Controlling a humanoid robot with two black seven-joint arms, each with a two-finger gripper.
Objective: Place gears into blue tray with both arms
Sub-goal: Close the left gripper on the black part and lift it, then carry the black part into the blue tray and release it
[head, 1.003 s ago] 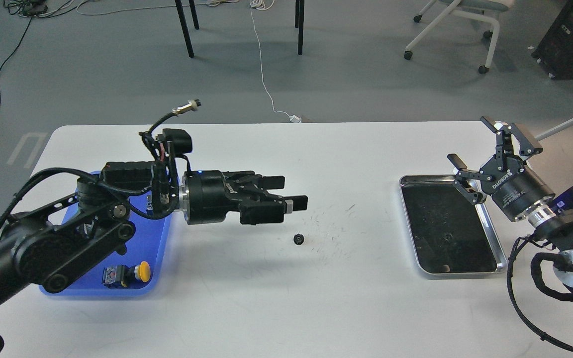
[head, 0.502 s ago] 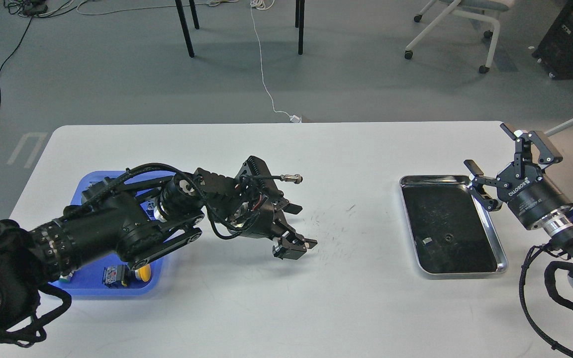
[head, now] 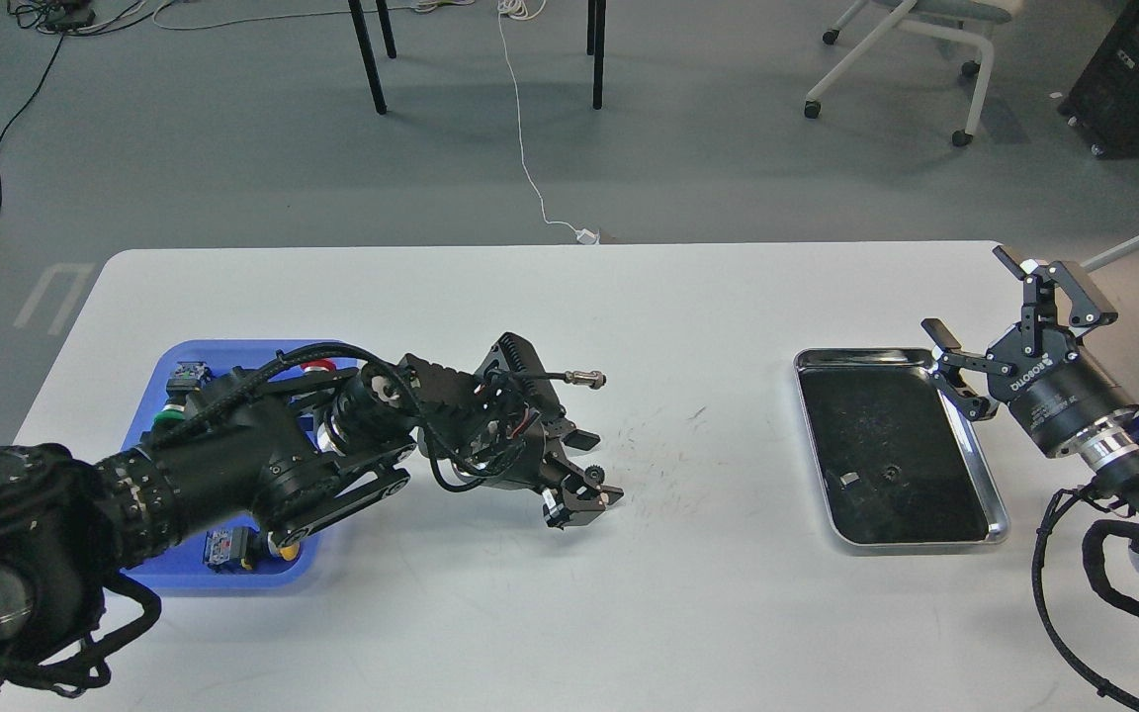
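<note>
1. The left gripper [head: 584,497] is tipped down onto the white table [head: 530,297], to the right of the blue tray [head: 233,348]. Its fingers are drawn close around a small black gear [head: 590,478] that shows between the tips; whether they have fully clamped it I cannot tell.
2. The wrist is pitched steeply, probably so the fingertips can pinch so flat a part off the tabletop.
3. The blue tray lies under the left forearm and is partly hidden by it. It already holds push-button switches [head: 233,549], one with a yellow cap at its near edge. No gear can be made out in it.
4. Another gear [head: 888,470] lies inside the silver metal tray [head: 995,494], far to the right of the blue tray, beside a small pale scrap [head: 850,480].
5. The right gripper [head: 977,331] hangs above the far right corner of that silver tray, fingers spread wide and holding nothing, seemingly parked clear while the left arm works.
6. My judgement: the pick is under way and the carry to the blue tray is not yet done.
</note>
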